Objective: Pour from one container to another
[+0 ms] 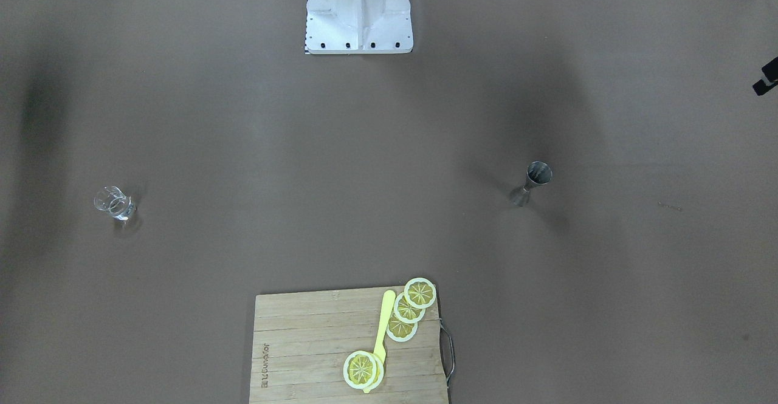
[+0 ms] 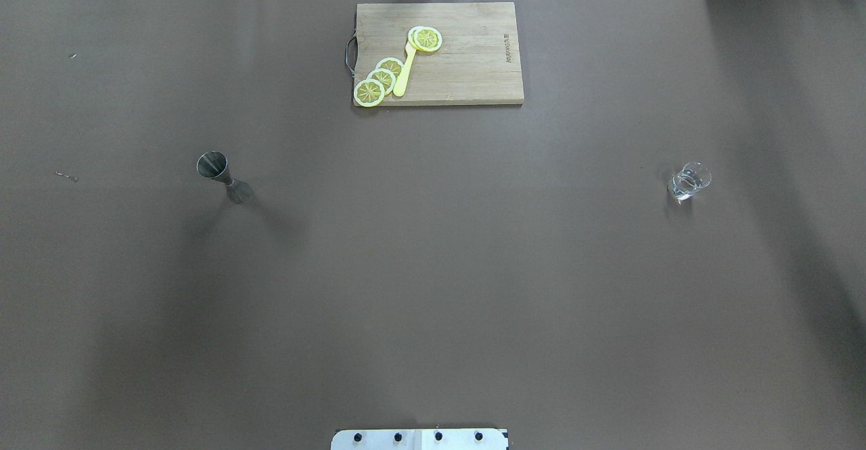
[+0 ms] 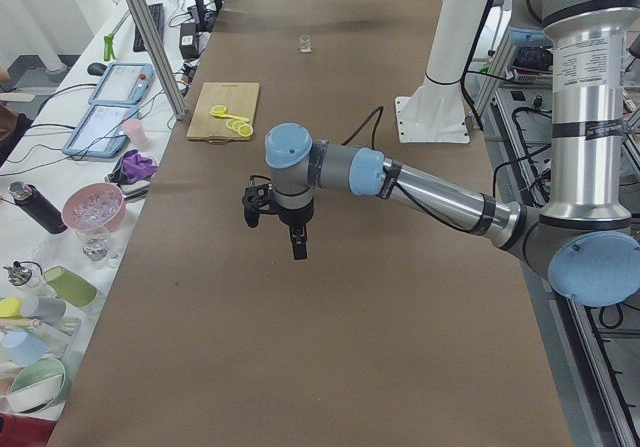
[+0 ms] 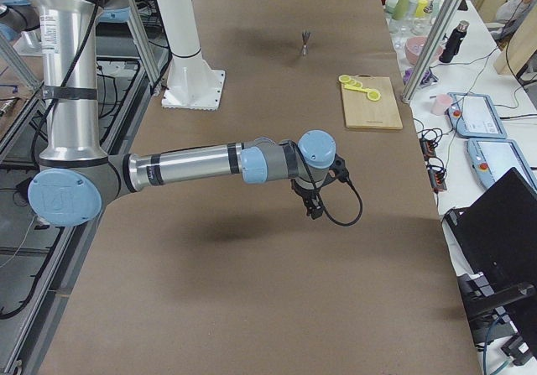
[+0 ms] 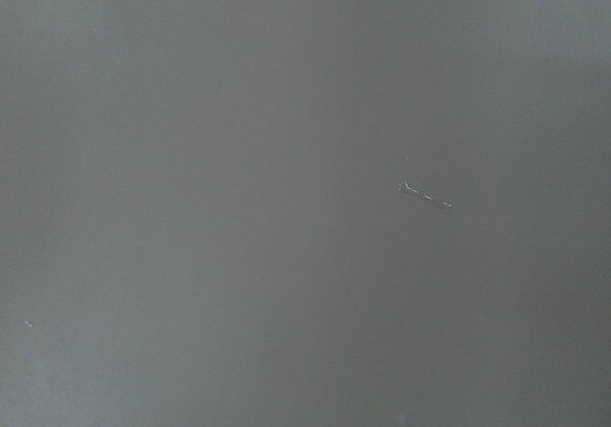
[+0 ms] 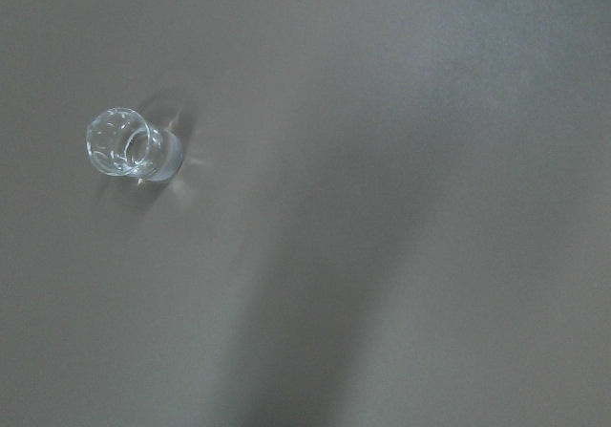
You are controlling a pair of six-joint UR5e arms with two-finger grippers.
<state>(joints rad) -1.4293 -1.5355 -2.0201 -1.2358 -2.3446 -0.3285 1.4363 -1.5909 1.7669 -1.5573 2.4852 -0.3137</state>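
Note:
A steel jigger (image 2: 223, 176) stands upright on the left half of the brown table, also seen far off in the exterior right view (image 4: 305, 43). A small clear glass (image 2: 689, 181) stands on the right half; the right wrist view has it at upper left (image 6: 131, 145). My left gripper (image 3: 275, 229) hangs above the table's left end, well away from the jigger. My right gripper (image 4: 312, 207) hangs above the right end, near the glass but apart from it. Both show only in the side views, and both are open.
A wooden cutting board (image 2: 467, 78) with lemon slices (image 2: 379, 79) and a yellow knife (image 2: 404, 71) lies at the far middle edge. The robot base (image 1: 358, 12) stands at the near edge. A tiny scrap (image 5: 424, 195) lies under the left wrist. Cups and bowls (image 3: 90, 207) crowd a side bench.

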